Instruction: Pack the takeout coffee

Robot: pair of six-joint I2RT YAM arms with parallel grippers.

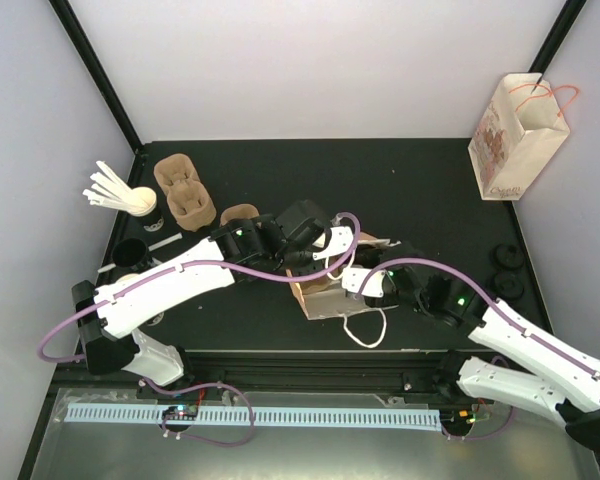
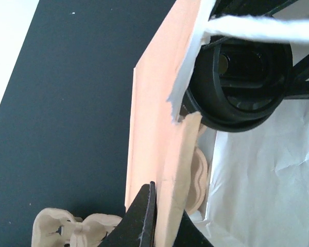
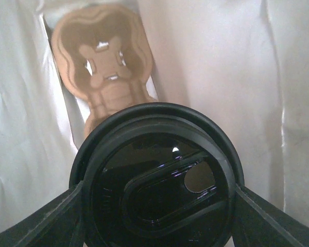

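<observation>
Upright bag (image 1: pixel 325 298) sits mid-worktop (image 1: pixel 420 190). Left claw (image 2: pixel 167 226) pinches its wall from the left; right claw (image 3: pixel 158 193) is inside it from the right, clasping the takeout coffee (image 3: pixel 154 154), a carrier (image 3: pixel 105 62) lying beyond. Standing bag (image 1: pixel 515 135) back right, stirrers (image 1: pixel 115 190) back left, lids (image 1: pixel 507 272) near the right edge.

The lid (image 3: pixel 157 180) is black plastic, smooth and glossy enough to catch highlights. The bag (image 2: pixel 154 128) is matt paper, tan and smooth outside, white and creased inside, with one ragged torn edge; the tray (image 3: pixel 105 56) in it looks like rough, matt moulded pulp. The table (image 1: pixel 400 190) is matt black.
</observation>
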